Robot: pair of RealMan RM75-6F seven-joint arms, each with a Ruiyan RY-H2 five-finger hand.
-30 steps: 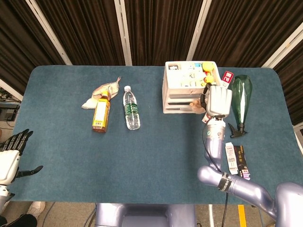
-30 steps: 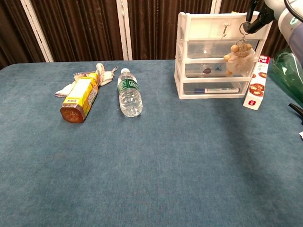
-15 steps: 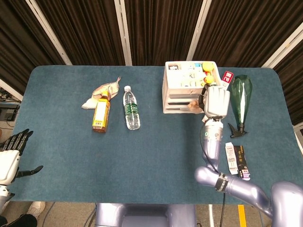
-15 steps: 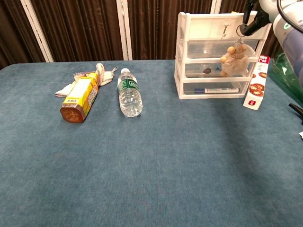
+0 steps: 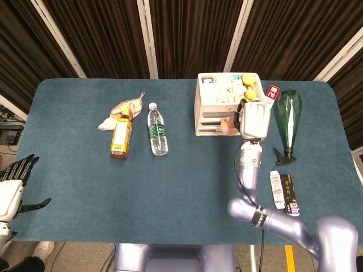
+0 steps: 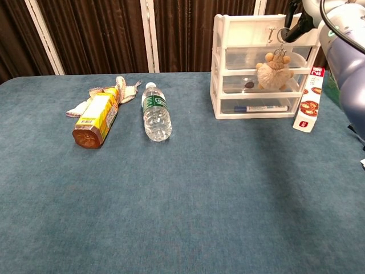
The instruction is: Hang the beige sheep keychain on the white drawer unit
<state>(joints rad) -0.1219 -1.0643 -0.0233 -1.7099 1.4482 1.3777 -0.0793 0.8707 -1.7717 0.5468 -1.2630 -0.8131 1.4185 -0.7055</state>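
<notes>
The white drawer unit (image 6: 229, 63) (image 5: 209, 110) stands at the table's far right of centre, with a small hook (image 6: 271, 35) on its top drawer front. The beige sheep keychain (image 6: 272, 72) (image 5: 228, 123) dangles by its ring in front of the middle drawer, just right of the hook. My right hand (image 5: 253, 119) (image 6: 305, 14) holds the ring from above, close against the unit's front. My left hand (image 5: 13, 190) hovers open off the table's near left edge, holding nothing.
An orange bottle (image 6: 94, 119) lies on a cloth (image 6: 117, 90), next to a clear water bottle (image 6: 155, 112). A red-and-white box (image 6: 308, 101) leans beside the unit, a green spray bottle (image 5: 287, 122) lies to its right, and small packets (image 5: 283, 191) lie nearer.
My right hand has carried the sheep keychain leftward across the drawer unit's front, bringing the ring closer to the hook. The left hand has not moved.
</notes>
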